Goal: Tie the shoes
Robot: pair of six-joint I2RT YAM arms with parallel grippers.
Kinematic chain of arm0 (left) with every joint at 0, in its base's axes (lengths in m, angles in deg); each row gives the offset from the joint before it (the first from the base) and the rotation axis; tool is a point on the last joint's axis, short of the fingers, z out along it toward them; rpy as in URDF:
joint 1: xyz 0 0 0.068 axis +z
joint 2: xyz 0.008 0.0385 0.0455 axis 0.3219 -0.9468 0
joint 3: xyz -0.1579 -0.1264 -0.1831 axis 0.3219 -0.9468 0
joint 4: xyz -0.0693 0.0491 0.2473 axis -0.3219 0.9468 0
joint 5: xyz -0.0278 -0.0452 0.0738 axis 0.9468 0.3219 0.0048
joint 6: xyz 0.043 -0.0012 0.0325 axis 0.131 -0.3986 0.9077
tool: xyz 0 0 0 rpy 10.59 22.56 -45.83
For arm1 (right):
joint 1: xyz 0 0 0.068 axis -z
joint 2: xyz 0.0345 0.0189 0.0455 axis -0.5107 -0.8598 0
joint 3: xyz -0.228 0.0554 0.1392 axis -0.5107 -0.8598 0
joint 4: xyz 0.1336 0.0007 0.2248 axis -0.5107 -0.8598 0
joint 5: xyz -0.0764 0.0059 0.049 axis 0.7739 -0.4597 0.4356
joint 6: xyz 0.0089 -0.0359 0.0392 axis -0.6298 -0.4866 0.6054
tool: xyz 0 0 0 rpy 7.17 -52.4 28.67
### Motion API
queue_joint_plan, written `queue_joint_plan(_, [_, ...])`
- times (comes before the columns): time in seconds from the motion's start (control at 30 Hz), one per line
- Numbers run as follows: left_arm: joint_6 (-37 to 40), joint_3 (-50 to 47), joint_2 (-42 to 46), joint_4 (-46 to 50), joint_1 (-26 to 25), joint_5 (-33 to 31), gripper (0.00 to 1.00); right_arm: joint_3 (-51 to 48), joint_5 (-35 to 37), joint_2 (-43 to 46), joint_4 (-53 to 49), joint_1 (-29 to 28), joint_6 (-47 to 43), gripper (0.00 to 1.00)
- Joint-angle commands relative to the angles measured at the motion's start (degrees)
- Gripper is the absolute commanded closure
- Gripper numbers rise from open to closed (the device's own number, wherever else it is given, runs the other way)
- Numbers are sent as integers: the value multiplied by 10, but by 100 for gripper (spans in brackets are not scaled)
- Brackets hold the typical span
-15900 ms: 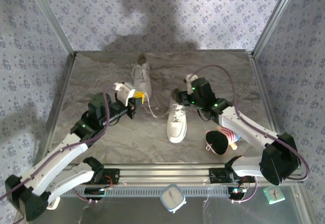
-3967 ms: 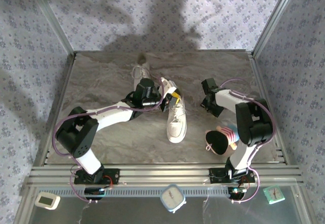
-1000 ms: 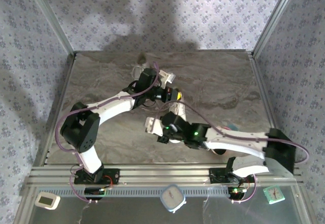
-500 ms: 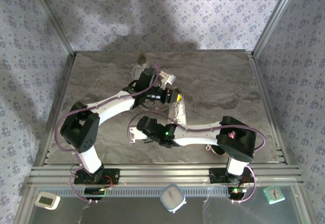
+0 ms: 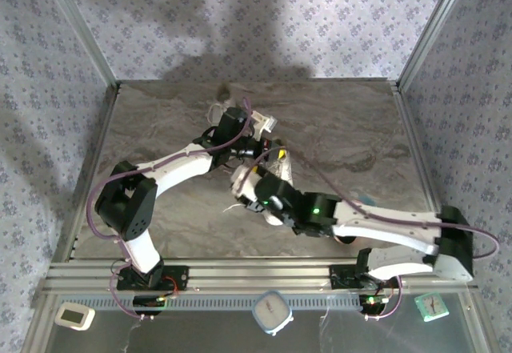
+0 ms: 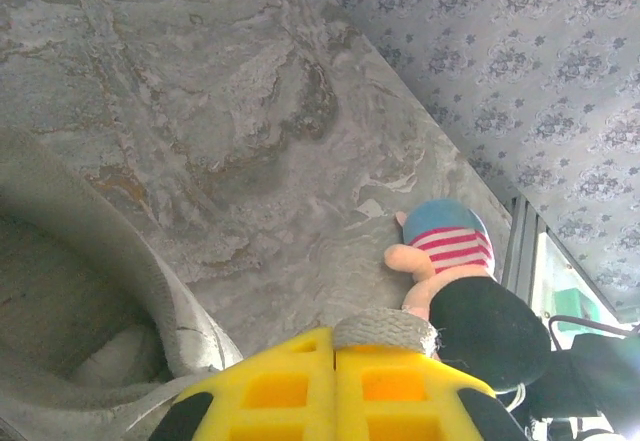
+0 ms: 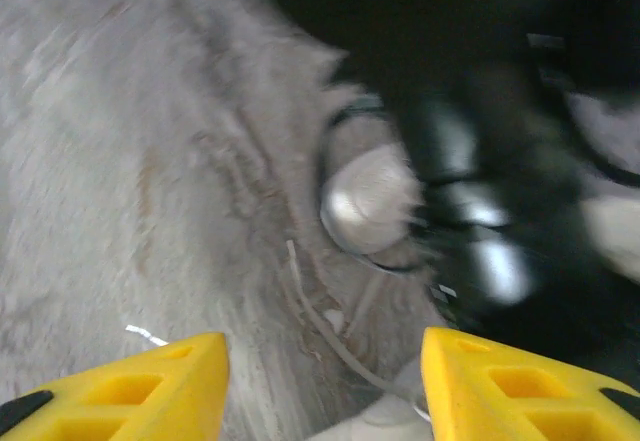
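The near shoe (image 5: 282,174), a white sneaker, lies mid-table, largely covered by my right arm; its dark opening and heel (image 6: 100,291) show in the left wrist view. The far shoe (image 5: 214,113) peeks out behind my left arm. My left gripper (image 5: 274,153) (image 6: 335,346) is over the near shoe's heel end, its yellow fingers shut on a white lace (image 6: 385,329). My right gripper (image 5: 246,178) (image 7: 325,381) hovers just left of that shoe, open. A loose lace strand (image 7: 330,331) lies on the table between its fingers; that view is blurred.
A black-and-pink plush toy (image 6: 455,271) with a striped cap lies on the marble table (image 5: 360,137) to the right of the near shoe. Metal-framed patterned walls (image 5: 88,49) enclose the table. My left arm's black links (image 7: 500,161) are close in front of the right gripper.
My right arm swung out to the left of the near shoe, then came back up beside it, higher than the left gripper. The left arm moved across and down, still pinching the lace.
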Motion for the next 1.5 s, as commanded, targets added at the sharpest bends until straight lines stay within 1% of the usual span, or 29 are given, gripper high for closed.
queue_joint_plan(0.0, [20, -10, -4, -29, 1, -5, 100, -43, 63, 63, -58, 41, 156, 48])
queue_joint_plan(0.03, [25, -12, -3, -30, 1, -7, 100, -54, 38, 82, -64, 68, 188, 50])
queue_joint_plan(0.1, [42, -16, -2, -29, 0, -9, 100, -69, -66, 109, -89, 165, 271, 54])
queue_joint_plan(0.13, [51, -18, 0, -29, 1, -9, 100, -75, -122, 118, -92, 204, 293, 54])
queue_joint_plan(0.2, [79, -22, 3, -24, 0, -12, 100, -94, -248, 129, -72, 282, 324, 54])
queue_joint_plan(0.27, [109, -26, 4, -23, 0, -11, 100, -97, -367, 122, -60, 341, 324, 53])
queue_joint_plan(0.33, [149, -27, 7, -13, -1, -4, 100, -98, -473, 105, -36, 382, 319, 55])
queue_joint_plan(0.37, [171, -27, 9, -4, -1, -2, 100, -98, -508, 98, -28, 396, 313, 56])
queue_joint_plan(0.43, [212, -24, 12, 18, -1, -2, 100, -101, -550, 88, -12, 415, 293, 58])
queue_joint_plan(0.53, [246, -5, 9, 56, -1, -12, 100, -101, -607, 64, 9, 445, 261, 58])
queue_joint_plan(0.63, [258, 17, 0, 87, 0, -9, 100, -98, -634, 35, 27, 467, 232, 59])
queue_joint_plan(0.77, [254, 23, -3, 86, 0, -5, 100, -86, -648, -2, 37, 483, 202, 60])
queue_joint_plan(0.87, [251, 27, -5, 87, 0, -7, 100, -73, -667, -28, 35, 484, 188, 60])
queue_joint_plan(1.1, [250, 30, -6, 90, 0, -4, 100, -61, -675, -51, 46, 483, 182, 59])
queue_joint_plan(1.3, [250, 31, -5, 92, 0, 3, 100, -52, -680, -67, 49, 483, 177, 67])
queue_joint_plan(1.47, [242, 29, -4, 85, 0, 6, 100, -53, -685, -71, 48, 482, 175, 78])
